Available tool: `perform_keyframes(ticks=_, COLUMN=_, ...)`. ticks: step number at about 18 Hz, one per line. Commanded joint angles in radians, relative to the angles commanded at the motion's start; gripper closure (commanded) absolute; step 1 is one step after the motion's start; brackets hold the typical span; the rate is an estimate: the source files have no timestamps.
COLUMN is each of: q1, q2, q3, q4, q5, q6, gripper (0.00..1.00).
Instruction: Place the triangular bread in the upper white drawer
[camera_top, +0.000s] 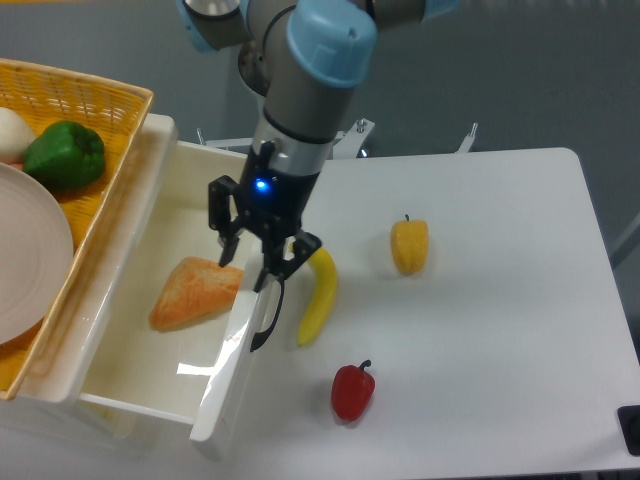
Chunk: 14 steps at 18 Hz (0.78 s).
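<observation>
The flat golden-tan wedge of triangular bread (195, 293) lies inside the glossy cream-white plastic upper drawer (110, 330), on its floor, close against the inner face of the front panel. Its long axis runs on a slant from lower left to upper right. The narrower rounded end points down-left toward the drawer's middle, and the broad end sits up-right beside the panel.

The robot's two-finger claw (258, 256) hangs just above the front panel's top edge, up and to the right of the bread's broad end. Its dark fingers are spread apart with nothing between them, and a small gap separates them from the bread. A blue light glows on the wrist above.

The drawer's dark curved handle (268, 315) shows on the outer side of the front panel, directly below the claw. A yellow banana (318, 290) lies on the white table (500, 330) just right of the handle. Farther right stands a small yellow bell pepper (409, 245), and a red bell pepper (352, 390) sits nearer the front edge.

To the left of the drawer a yellow wicker basket (95, 100) holds a green bell pepper (65, 155) and a white plate (30, 265).
</observation>
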Motion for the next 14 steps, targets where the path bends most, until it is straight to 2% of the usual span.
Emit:
perform_keyframes(ticks=5, q1=0.069, q2=-0.003, q3=0.017, q4=0.018, q5=0.014, q6=0.009, gripper=0.4)
perform_keyframes(ticks=7, q1=0.112, q2=-0.002, q3=0.015, q4=0.021, q5=0.061, q6=0.02, gripper=0.38)
perform_keyframes(ticks=11, q1=0.17, q2=-0.003, q3=0.012, q4=0.021, q5=0.109, q6=0.116, gripper=0.1)
perform_keyframes(ticks=14, q1=0.178, q2=-0.011, q3=0.006, q4=0.021, q5=0.216, q6=0.153, gripper=0.01)
